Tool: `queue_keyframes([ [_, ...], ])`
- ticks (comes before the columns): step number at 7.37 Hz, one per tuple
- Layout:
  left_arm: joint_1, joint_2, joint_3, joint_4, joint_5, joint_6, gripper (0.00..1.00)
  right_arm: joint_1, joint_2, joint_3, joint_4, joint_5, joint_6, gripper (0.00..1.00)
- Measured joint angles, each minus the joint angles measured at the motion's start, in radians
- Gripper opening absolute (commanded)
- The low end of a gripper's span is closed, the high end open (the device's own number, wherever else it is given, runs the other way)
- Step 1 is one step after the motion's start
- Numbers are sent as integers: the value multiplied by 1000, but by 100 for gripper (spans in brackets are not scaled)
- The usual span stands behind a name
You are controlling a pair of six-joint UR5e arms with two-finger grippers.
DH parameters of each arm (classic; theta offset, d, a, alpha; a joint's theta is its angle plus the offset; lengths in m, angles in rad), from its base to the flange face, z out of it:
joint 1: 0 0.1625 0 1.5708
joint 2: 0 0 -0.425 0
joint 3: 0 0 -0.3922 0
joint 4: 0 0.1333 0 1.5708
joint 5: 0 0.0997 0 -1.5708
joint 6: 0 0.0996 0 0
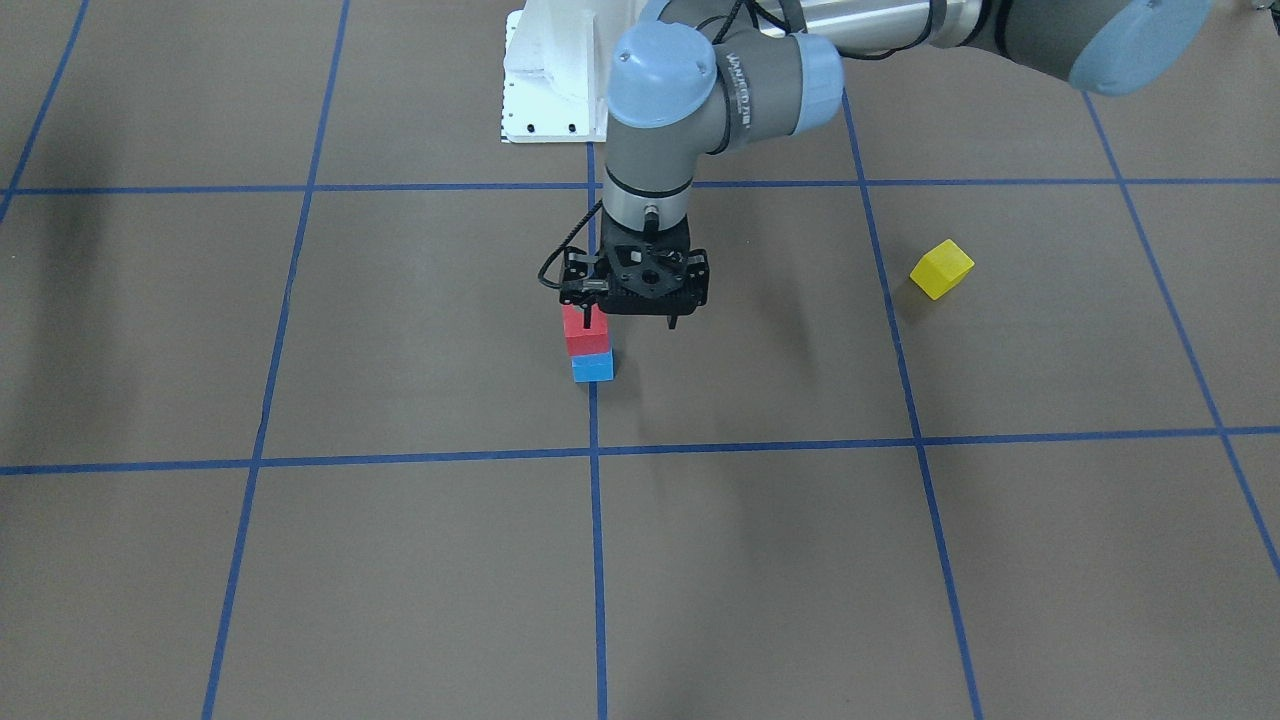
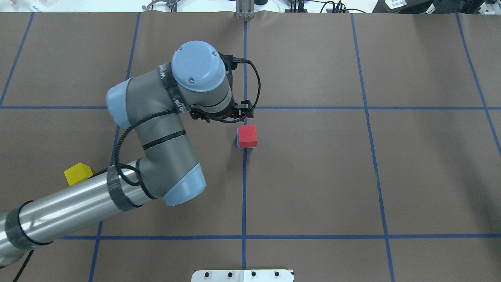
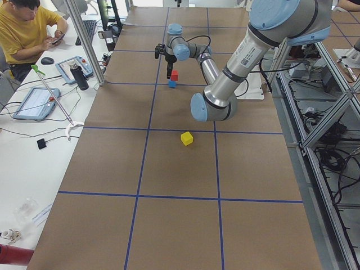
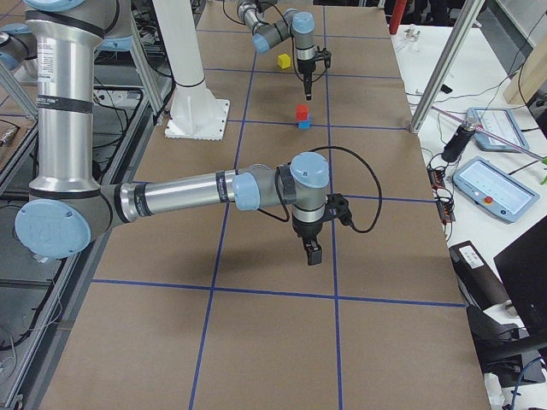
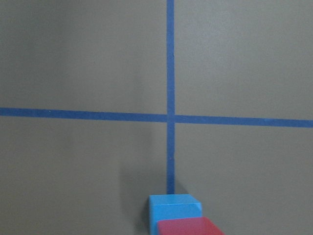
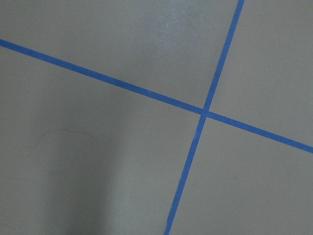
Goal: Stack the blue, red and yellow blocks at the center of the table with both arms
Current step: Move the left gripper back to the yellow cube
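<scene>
Stack stands two high at bench (image 1: 400,330) centre: red block (image 1: 585,333) on light blue block (image 1: 593,368), sitting on a blue tape line (image 1: 597,500). The edges look roughly flush.

Left end effector (image 1: 630,321) hangs close to the stack and a little above it, set off toward the far side from the robot. Its jaws are spread wide with nothing between them. In the front-facing view one of its fingers (image 1: 587,318) overlaps the red block; it does not touch.

Yellow block (image 1: 941,269) sits alone, well apart on the robot's left, turned off the grid. In the overhead view it lies just beside the left arm's forearm (image 2: 66,213).

Right end effector (image 4: 313,250) hangs over bare bench, well apart from the stack. It shows only in the side view, so I cannot tell how far open it is.

Risks, as I judge them:
- A sideways pull-away by the left arm, if made lower down, could drag that finger across the red block and shear it off the blue.
- The yellow block's skewed angle calls for a wrist turn first. A corner grip could let it twist or slip.
- Setting a third cube on a narrow column leaves little margin. An off-centre or hard placement would likely topple it.
- If both arms converge on centre, there is a collision risk.
</scene>
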Motion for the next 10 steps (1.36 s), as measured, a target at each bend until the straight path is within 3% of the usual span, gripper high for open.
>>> queue_keyframes([
  [4, -30, 478, -389, 20, -2, 232, 100, 0, 4, -1, 0, -2, 3, 99],
  [6, -42, 643, -479, 12, -2, 308, 100, 0, 5, -1, 0, -2, 3, 99],
  [8, -51, 729, -531, 5, -1, 90, 100, 0, 6, -2, 0, -2, 1, 99],
  [10, -52, 742, -534, 0, 2, -143, 100, 0, 5, -2, 3, -2, -6, 99],
])
